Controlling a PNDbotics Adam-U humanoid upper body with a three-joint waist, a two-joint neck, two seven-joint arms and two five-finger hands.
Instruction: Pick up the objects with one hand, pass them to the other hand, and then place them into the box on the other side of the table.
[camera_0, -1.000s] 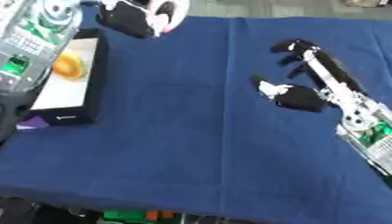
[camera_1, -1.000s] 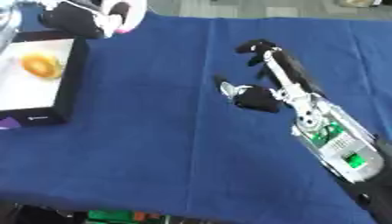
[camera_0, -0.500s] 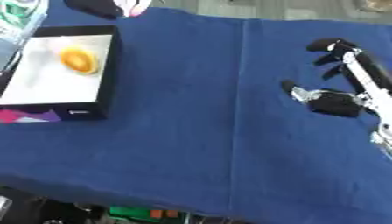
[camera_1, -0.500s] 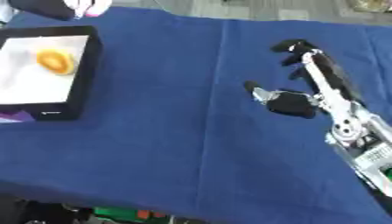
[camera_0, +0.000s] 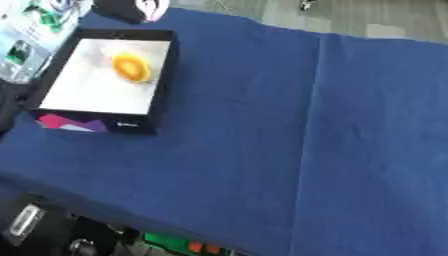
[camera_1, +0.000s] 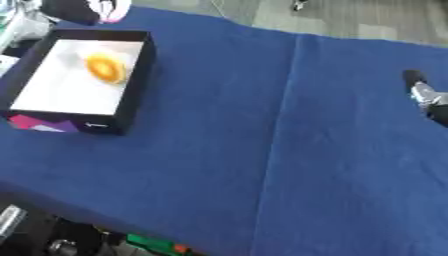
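We see a black-walled rectangular box with a white floor (camera_0: 105, 82) sitting at the left side of the dark blue cloth-covered table (camera_0: 289, 140), and inside it, toward its far end, lies a small orange-yellow rounded object (camera_0: 129, 67). Our left hand (camera_0: 131, 7) shows at the upper left, just beyond the box's far wall, beside a pink and white thing we cannot make out; its fingers we cannot tell. Of our right hand (camera_1: 424, 92) only a black and silver part shows at the right edge, its state unclear
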